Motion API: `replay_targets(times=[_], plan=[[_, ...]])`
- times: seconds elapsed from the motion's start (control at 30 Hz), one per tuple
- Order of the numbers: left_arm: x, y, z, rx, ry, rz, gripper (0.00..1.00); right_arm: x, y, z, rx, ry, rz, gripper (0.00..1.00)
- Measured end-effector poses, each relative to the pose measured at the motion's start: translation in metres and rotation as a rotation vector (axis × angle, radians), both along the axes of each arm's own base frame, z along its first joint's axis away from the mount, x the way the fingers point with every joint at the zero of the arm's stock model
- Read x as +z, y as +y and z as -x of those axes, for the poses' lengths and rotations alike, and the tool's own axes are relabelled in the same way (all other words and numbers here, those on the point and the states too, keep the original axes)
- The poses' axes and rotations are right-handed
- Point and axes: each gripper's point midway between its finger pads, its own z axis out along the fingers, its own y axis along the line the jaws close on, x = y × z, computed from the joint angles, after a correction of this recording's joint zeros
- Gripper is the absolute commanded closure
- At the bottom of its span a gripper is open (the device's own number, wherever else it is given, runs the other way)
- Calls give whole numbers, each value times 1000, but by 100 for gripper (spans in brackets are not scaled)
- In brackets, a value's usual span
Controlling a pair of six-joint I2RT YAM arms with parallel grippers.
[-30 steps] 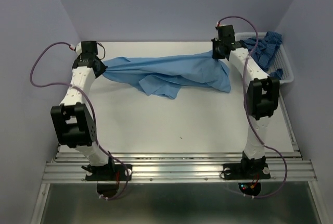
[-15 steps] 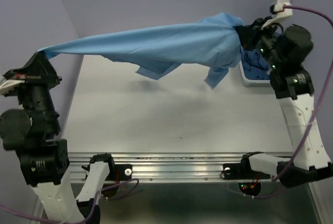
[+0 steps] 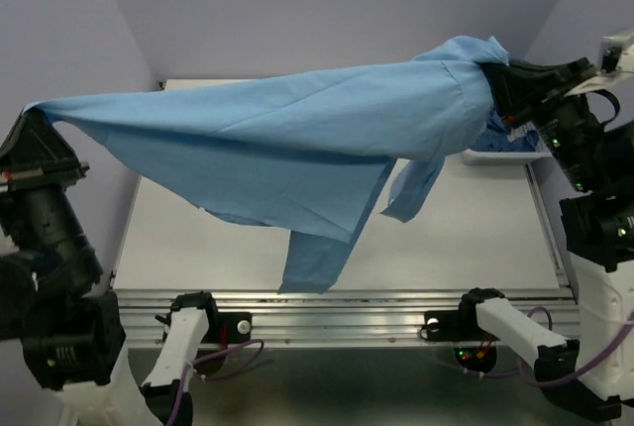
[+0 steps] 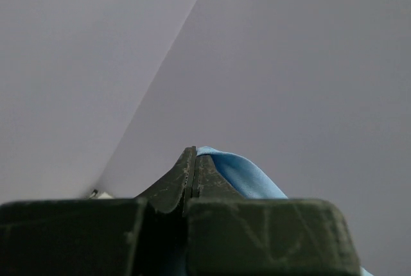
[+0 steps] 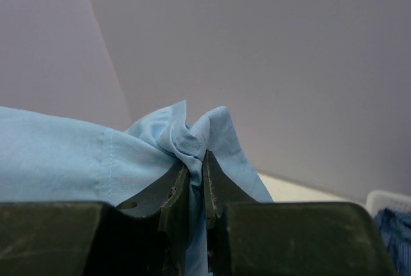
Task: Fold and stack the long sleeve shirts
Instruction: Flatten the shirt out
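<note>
Sky-blue plain shirt (image 3: pixel 297 139) stretched aloft over table (image 3: pixel 446 238), from 9 to 2 o'clock; sleeve and hem hanging toward 6. Left gripper (image 3: pixel 33 114) pinched tight on corner at 9. Right gripper (image 3: pixel 495 84) clamped on bunched cloth at 2. Darker blue shirt (image 5: pixel 393 237) in white basket (image 3: pixel 495 157) at 3, mostly hidden.

plain sky-blue shirt (image 3: pixel 297 129), darker blue shirt (image 5: pixel 393 237), white basket (image 5: pixel 384 197)
</note>
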Motion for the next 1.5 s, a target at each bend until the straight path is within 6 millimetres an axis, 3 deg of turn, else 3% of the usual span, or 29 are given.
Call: replay_targets(times=[0.1,0.17,0.2,0.23,0.27,0.3,0.33,0.37,0.4,0.43,0.47,0.5,0.53,0.6,0.63,0.7,0.8,0.87,0.93,1.0,1.07,1.1,1.17,1.3,1.5], plan=[[-27,6,-64,-6,131,30,100,-49,8,-44,4,168,-27,83],[-72,12,-129,-11,287,57,100,-104,13,-83,-7,327,-62,83],[-104,15,-165,-13,387,69,92,-142,17,-105,-11,427,-77,82],[-131,17,-191,-15,463,76,74,-172,19,-119,-17,504,-76,79],[-176,20,-227,-14,578,88,55,-200,21,-132,-22,574,-75,71],[-217,23,-257,-15,677,100,24,-250,24,-152,-38,693,-63,63],[-259,25,-281,-15,779,105,2,-289,25,-164,-53,786,-48,56],[-309,27,-306,-21,898,120,1,-322,25,-173,-71,861,-27,45],[-342,27,-319,-28,973,133,1,-360,22,-182,-100,948,-5,27],[-390,28,-334,-39,1090,145,1,-382,19,-187,-124,1001,15,0],[-411,29,-339,-40,1139,152,1,-404,15,-192,-152,1054,32,0],[-451,27,-346,-53,1250,169,1,-419,13,-195,-165,1088,52,0],[-471,26,-350,-62,1308,180,1,-434,9,-198,-188,1143,88,0],[-497,21,-347,-90,1382,199,1,-435,7,-202,-203,1145,106,0],[-500,17,-343,-103,1394,204,1,-432,4,-202,-214,1140,109,0],[-493,7,-331,-136,1370,216,1,-420,-1,-198,-239,1113,106,0],[-468,-31,-295,-242,1287,201,1,-394,-10,-179,-278,1049,68,0],[-450,-85,-263,-395,1214,153,1,-385,-13,-162,-286,1028,39,0],[-440,-134,-244,-544,1161,110,1,-391,-15,-143,-286,1033,18,0],[-448,-179,-220,-686,1161,88,1,-412,-16,-129,-289,1075,15,0],[-472,-215,-194,-802,1218,87,1,-445,-18,-110,-292,1161,29,0],[-483,-222,-186,-820,1250,92,1,-466,-18,-97,-290,1223,41,0],[-506,-236,-171,-849,1318,106,1,-487,-17,-82,-282,1296,51,0],[-536,-257,-156,-848,1411,107,1,-491,-13,-77,-260,1318,45,0],[-559,-234,-171,-655,1438,138,1,-491,-9,-75,-231,1327,41,0]])
